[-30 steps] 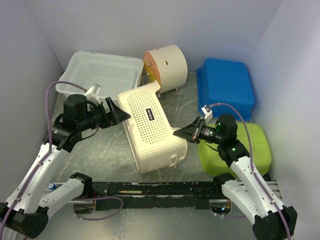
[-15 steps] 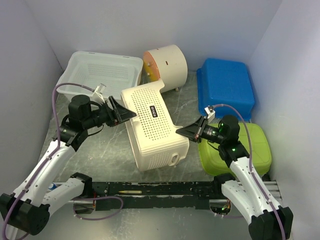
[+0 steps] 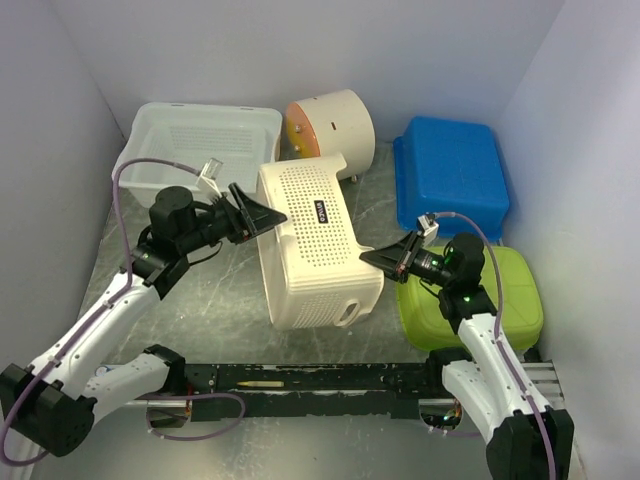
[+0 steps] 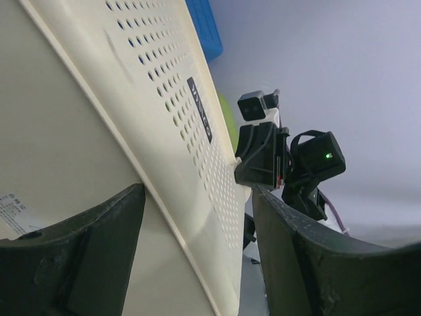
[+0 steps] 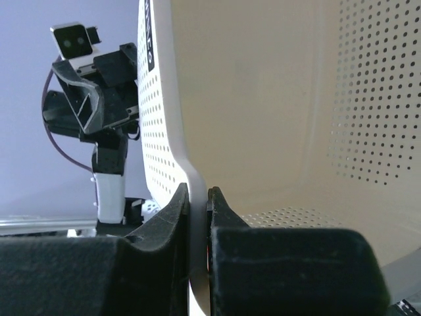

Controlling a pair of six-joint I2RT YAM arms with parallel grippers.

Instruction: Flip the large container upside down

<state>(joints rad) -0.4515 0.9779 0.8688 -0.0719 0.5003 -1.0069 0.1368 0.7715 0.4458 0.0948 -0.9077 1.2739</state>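
Observation:
The large cream perforated container [image 3: 315,245] stands tipped on its side in the middle of the table, its opening turned to the right. My left gripper [image 3: 265,215] is open, its jaws wide apart around the container's upper left edge [image 4: 99,118]. In the left wrist view the left gripper [image 4: 197,263] has that edge between its fingers [image 4: 72,257]. My right gripper [image 3: 368,260] is shut on the container's right rim. In the right wrist view the right gripper [image 5: 198,217] pinches the thin rim wall of the container [image 5: 263,99].
A white mesh basket [image 3: 200,145] sits at the back left. A round cream tub with an orange face [image 3: 330,125] lies behind the container. An upturned blue bin [image 3: 450,175] is at the back right, a green container [image 3: 500,300] under my right arm. A black rail [image 3: 300,378] runs along the front.
My left gripper has moved right and away from the bases against the container. The container has swung and tipped toward the right. My right gripper has kept hold of the rim and shifted slightly right.

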